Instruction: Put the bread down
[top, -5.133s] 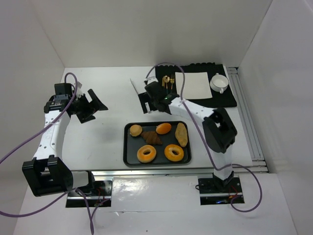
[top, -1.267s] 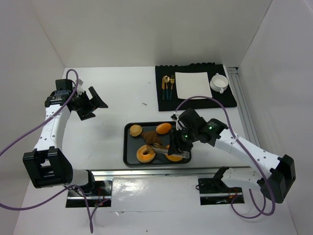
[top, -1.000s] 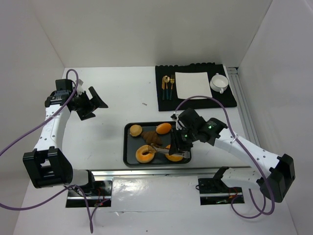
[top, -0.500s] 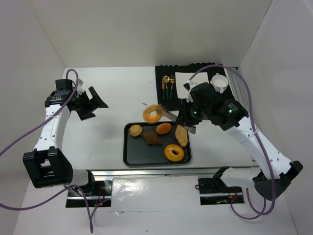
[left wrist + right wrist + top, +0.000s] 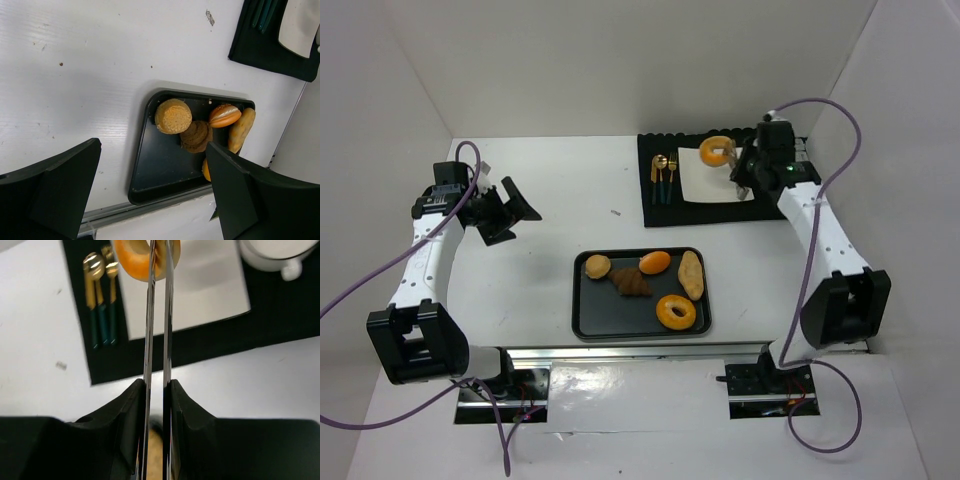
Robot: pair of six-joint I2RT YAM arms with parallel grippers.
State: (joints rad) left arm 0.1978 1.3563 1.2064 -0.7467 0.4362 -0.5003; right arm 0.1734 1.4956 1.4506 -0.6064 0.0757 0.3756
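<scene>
- Pinching the bagel (image 5: 717, 152) on edge with metal tongs, the right gripper (image 5: 157, 260) holds it above the white napkin (image 5: 200, 295) (cup (image 5: 270, 255) and gold spoons (image 5: 97, 300) flanking).
- Left gripper (image 5: 513, 212) is spread, well apart from the tray (image 5: 588, 322).

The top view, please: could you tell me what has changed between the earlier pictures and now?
The right gripper, shut on tongs, lifted the left ring-shaped bread off the tray and carried it to the far right, over the white napkin on the black mat. The left gripper, open, and the five other breads stayed put.
</scene>
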